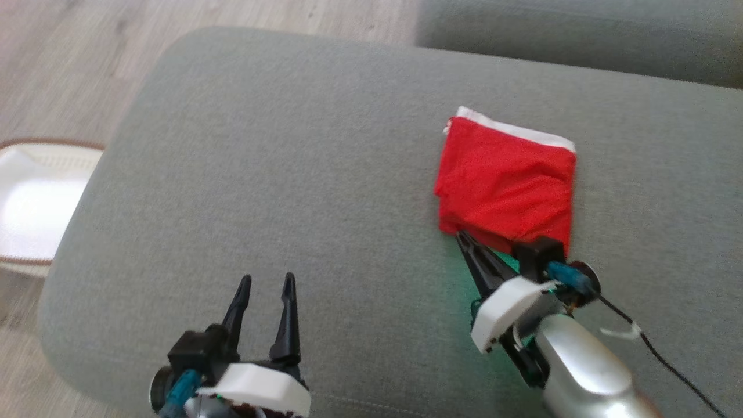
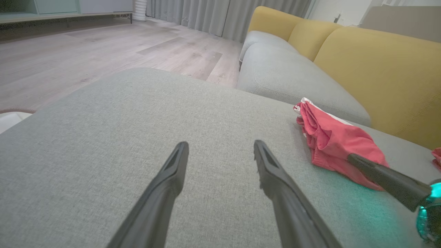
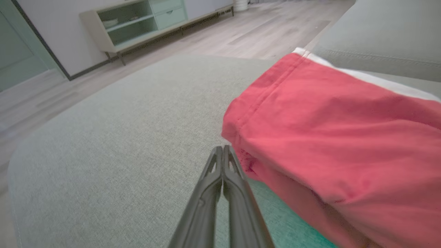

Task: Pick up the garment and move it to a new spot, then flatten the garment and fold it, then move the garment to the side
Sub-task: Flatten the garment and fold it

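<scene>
The garment (image 1: pixel 506 177) is a red cloth with a white band, folded into a rough square on the right half of the grey cushion (image 1: pixel 290 174). My right gripper (image 1: pixel 462 236) is shut with nothing between its fingers; its tip rests at the garment's near left corner. In the right wrist view the shut fingers (image 3: pixel 223 151) touch the edge of the red garment (image 3: pixel 337 137). My left gripper (image 1: pixel 265 281) stands open over bare cushion, well to the left of the garment. The left wrist view shows its spread fingers (image 2: pixel 179 155) and the garment (image 2: pixel 336 141) off to the right.
A second grey seat cushion (image 1: pixel 580 35) lies beyond, with yellow backrests (image 2: pixel 379 69) behind it. Wooden floor (image 1: pixel 69 52) lies to the left, with a white tray-like object (image 1: pixel 35 203) by the cushion's left edge. A low cabinet (image 3: pixel 144 20) stands across the room.
</scene>
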Controlling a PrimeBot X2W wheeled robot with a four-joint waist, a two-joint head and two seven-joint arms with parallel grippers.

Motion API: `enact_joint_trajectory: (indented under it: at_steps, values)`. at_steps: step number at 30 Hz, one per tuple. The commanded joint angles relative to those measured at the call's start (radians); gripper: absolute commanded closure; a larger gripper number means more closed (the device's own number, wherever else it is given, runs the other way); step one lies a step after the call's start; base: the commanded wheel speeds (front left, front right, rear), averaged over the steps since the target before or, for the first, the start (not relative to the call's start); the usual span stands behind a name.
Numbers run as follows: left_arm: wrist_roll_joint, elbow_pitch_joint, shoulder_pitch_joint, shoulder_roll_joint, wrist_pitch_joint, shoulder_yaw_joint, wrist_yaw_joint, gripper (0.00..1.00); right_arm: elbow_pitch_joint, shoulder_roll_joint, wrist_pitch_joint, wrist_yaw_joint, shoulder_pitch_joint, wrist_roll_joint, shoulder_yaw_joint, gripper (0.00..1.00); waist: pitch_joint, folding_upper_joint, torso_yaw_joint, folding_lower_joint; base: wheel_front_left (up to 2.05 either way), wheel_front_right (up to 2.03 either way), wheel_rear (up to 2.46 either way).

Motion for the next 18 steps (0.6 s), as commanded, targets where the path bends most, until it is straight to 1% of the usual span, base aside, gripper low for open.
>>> enact_joint_trajectory:
  at_steps: [1, 3, 6, 7, 9, 10, 11, 12, 15, 18]
  values:
    - [0.003, -0.029, -0.016, -0.003, -0.012, 0.035, 0.005, 0.0, -0.035, 0.018, -0.016, 0.007, 0.002, 0.002, 0.006, 1.0, -0.022, 0.0, -0.022, 0.0, 0.0, 0.0, 0.0]
    - [0.008, -0.028, -0.002, -0.003, -0.012, 0.05, 0.004, 0.0, -0.07, 0.015, -0.028, 0.007, 0.038, -0.005, -0.029, 1.0, -0.039, 0.0, -0.041, 0.0, 0.0, 0.0, 0.0]
    - [0.018, -0.027, 0.015, -0.003, -0.012, 0.075, -0.003, 0.0, -0.148, -0.021, -0.048, 0.007, 0.107, -0.036, -0.107, 1.0, -0.061, 0.0, -0.064, 0.0, 0.0, 0.0, 0.0]
    - [0.027, -0.023, 0.029, -0.003, -0.012, 0.092, -0.01, 0.0, -0.208, -0.034, -0.056, 0.007, 0.166, -0.051, -0.169, 0.83, -0.076, 0.0, -0.081, 0.0, 0.0, 0.0, 0.0]
    - [0.039, -0.013, 0.043, -0.003, -0.012, 0.108, -0.023, 0.0, -0.272, -0.045, -0.06, 0.007, 0.226, -0.071, -0.226, 0.59, -0.094, 0.0, -0.097, 0.0, 0.0, 0.0, 0.0]
    - [0.043, -0.008, 0.051, -0.002, -0.012, 0.116, -0.03, 0.0, -0.305, -0.048, -0.062, 0.007, 0.256, -0.082, -0.26, 0.42, -0.102, 0.0, -0.105, 0.0, 0.0, 0.0, 0.0]
    - [0.048, -0.001, 0.057, -0.001, -0.012, 0.123, -0.037, 0.0, -0.338, -0.049, -0.064, 0.007, 0.286, -0.092, -0.294, 0.09, -0.109, 0.0, -0.112, 0.0, 0.0, 0.0, 0.0]
    - [0.052, 0.005, 0.062, 0.0, -0.012, 0.13, -0.044, 0.0, -0.367, -0.047, -0.065, 0.007, 0.316, -0.099, -0.329, 0.0, -0.115, 0.0, -0.119, 0.0, 0.0, 0.0, 0.0]
    - [0.063, 0.022, 0.068, 0.001, -0.012, 0.146, -0.067, 0.0, -0.437, -0.035, -0.066, 0.007, 0.396, -0.124, -0.426, 0.0, -0.124, 0.0, -0.139, 0.0, 0.0, 0.0, 0.0]
    - [0.073, 0.037, 0.071, 0.0, -0.012, 0.157, -0.085, 0.0, -0.48, -0.022, -0.066, 0.007, 0.458, -0.155, -0.481, 0.0, -0.133, 0.0, -0.156, 0.0, 0.0, 0.0, 0.0]
